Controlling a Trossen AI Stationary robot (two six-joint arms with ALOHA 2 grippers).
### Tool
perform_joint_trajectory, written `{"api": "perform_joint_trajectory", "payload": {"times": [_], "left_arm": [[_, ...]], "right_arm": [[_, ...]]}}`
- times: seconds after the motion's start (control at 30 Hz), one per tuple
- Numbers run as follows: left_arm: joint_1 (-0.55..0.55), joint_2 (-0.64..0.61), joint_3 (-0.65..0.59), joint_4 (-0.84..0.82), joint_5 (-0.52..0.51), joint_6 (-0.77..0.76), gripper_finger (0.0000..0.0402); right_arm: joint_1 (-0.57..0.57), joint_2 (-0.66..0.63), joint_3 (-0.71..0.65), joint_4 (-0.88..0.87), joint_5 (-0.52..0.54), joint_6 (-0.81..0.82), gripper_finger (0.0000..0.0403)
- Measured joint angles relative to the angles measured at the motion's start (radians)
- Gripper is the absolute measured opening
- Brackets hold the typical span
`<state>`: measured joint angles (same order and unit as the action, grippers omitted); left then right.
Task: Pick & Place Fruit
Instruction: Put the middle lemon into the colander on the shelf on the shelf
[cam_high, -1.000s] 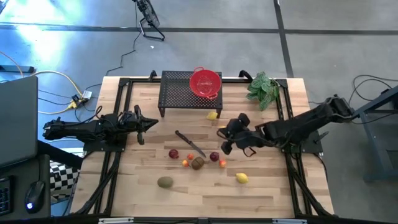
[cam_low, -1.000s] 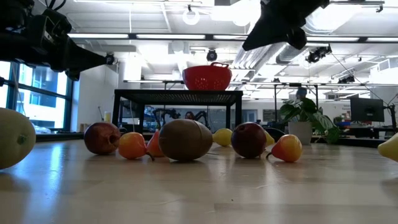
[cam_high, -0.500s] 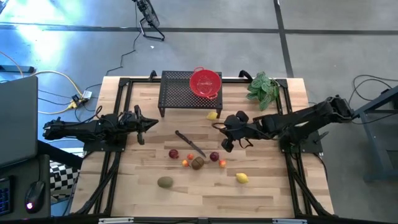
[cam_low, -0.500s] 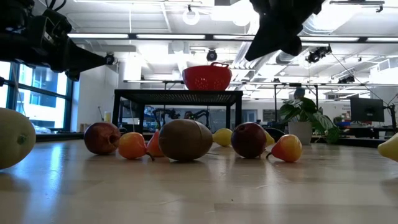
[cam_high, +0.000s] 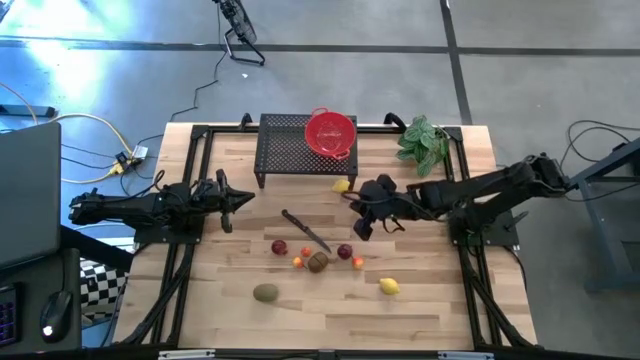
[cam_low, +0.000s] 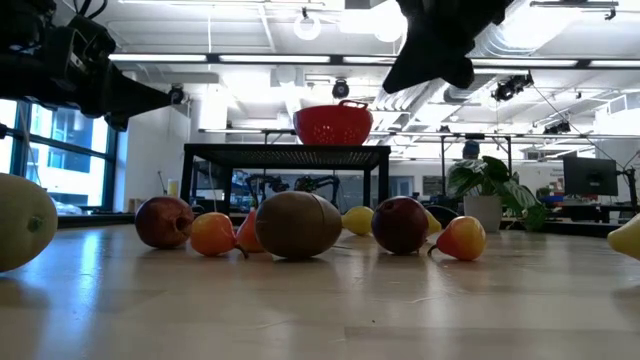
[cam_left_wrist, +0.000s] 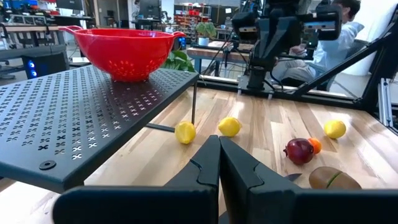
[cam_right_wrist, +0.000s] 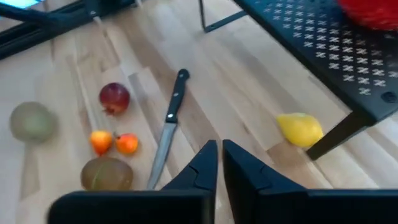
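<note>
The fruit lies loose on the wooden table: a lemon (cam_high: 342, 185) by the rack's leg, dark red ones (cam_high: 279, 247) (cam_high: 345, 251), tiny orange ones (cam_high: 298, 262), kiwis (cam_high: 318, 262) (cam_high: 265, 293) and a lemon (cam_high: 389, 286). My right gripper (cam_high: 352, 209) hovers above the table between the rack lemon (cam_right_wrist: 300, 129) and the fruit cluster. It slants down toward the table's left, with its fingers (cam_right_wrist: 219, 155) open by a narrow slit and nothing between them. My left gripper (cam_high: 240, 200) waits shut at the left, level above the table (cam_left_wrist: 219, 146).
A black perforated rack (cam_high: 285, 150) at the far edge carries a red colander (cam_high: 330, 132). A dark-handled knife (cam_high: 305, 230) lies among the fruit, below my right gripper's line. A green leafy bunch (cam_high: 422, 143) sits at the far right. Bare wood lies along the near edge.
My right gripper has swung a little toward the table's far edge and the rack while turning its wrist, staying above the table. The fruit and the knife have not moved.
</note>
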<state>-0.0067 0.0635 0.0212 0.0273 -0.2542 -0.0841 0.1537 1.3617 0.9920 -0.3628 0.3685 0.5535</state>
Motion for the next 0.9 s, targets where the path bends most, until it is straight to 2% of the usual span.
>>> {"api": "perform_joint_trajectory", "payload": {"times": [0.1, 0.27, 0.43, 0.6, 0.8, 0.9], "left_arm": [[0.000, 0.000, 0.000, 0.000, 0.000, 0.000, 0.0000], [0.000, 0.000, 0.000, -0.001, 0.000, 0.000, 0.0000], [0.000, 0.000, 0.000, -0.001, 0.000, 0.000, 0.0000], [0.000, 0.000, 0.000, -0.001, 0.000, 0.000, 0.0000], [0.000, 0.000, 0.000, -0.001, 0.000, 0.000, 0.0000], [0.000, 0.000, 0.000, -0.001, -0.001, 0.000, 0.0000]], "right_arm": [[-0.003, 0.000, 0.000, -0.001, -0.005, 0.021, 0.0064], [-0.037, 0.000, 0.000, -0.046, -0.002, 0.152, 0.0152], [-0.062, 0.002, 0.000, -0.092, -0.002, 0.135, 0.0222], [-0.077, 0.003, 0.000, -0.101, -0.002, 0.123, 0.0247], [-0.085, 0.003, 0.000, -0.101, -0.001, 0.047, 0.0248], [-0.085, 0.003, 0.000, -0.101, -0.002, 0.060, 0.0248]]}}
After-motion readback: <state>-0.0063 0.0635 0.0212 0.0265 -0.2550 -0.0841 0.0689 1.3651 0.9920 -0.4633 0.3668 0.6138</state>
